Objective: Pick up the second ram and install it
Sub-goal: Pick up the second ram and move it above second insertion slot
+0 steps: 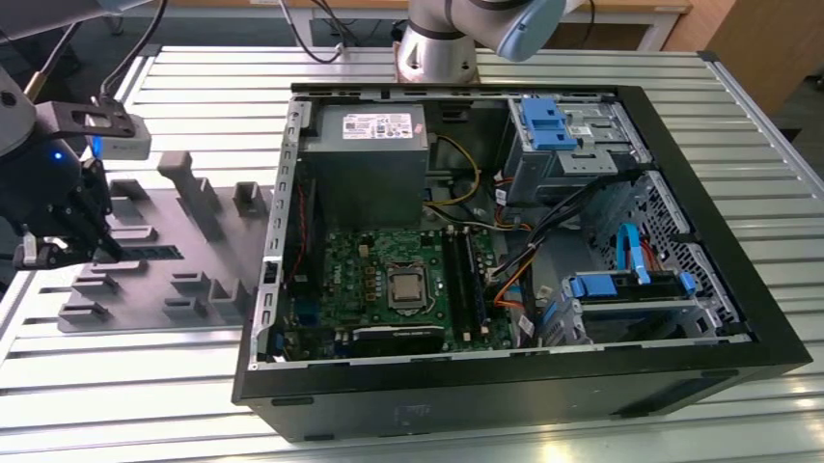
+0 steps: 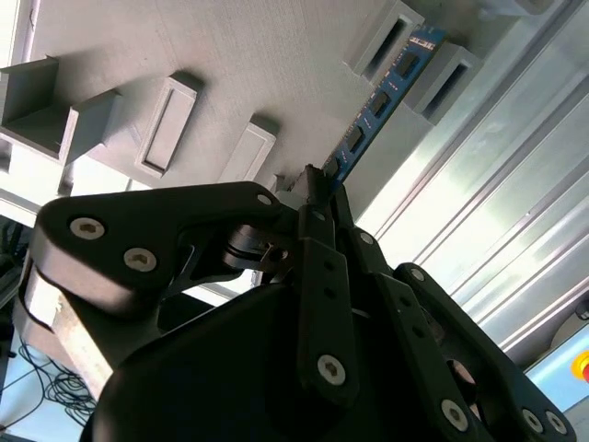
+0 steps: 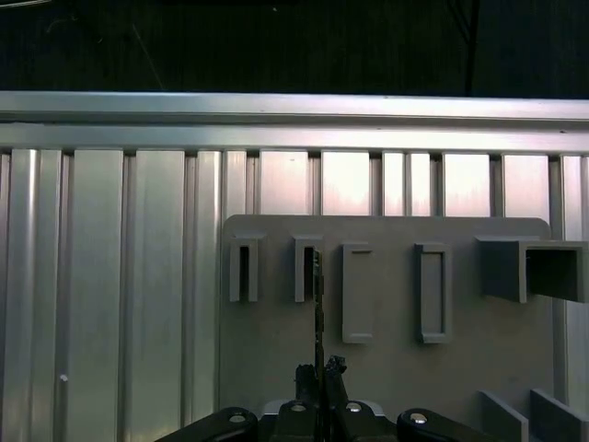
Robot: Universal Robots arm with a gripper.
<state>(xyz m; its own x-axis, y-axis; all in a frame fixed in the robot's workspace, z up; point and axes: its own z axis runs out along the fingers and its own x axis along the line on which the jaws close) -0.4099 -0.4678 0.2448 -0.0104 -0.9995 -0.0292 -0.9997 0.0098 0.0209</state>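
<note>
The second ram [image 2: 382,97] is a thin blue-green stick with black chips. It is held on its edge above the grey holder tray [image 3: 386,368]. From above it shows as a narrow dark line [image 3: 318,299]. My gripper [image 3: 318,372] is over the tray at the exterior view's left [image 1: 80,249]. Its two fingertips press on the near end of the stick from both sides [image 2: 316,187]. In the exterior view the ram [image 1: 154,253] is a short dark strip just right of the fingers.
The open computer case [image 1: 515,241] lies to the right of the tray, with the green motherboard [image 1: 386,289] and its long black memory slots [image 1: 464,280] inside. Grey posts and blocks [image 1: 193,193] rise from the tray. The ribbed metal table [image 3: 110,276] surrounds everything.
</note>
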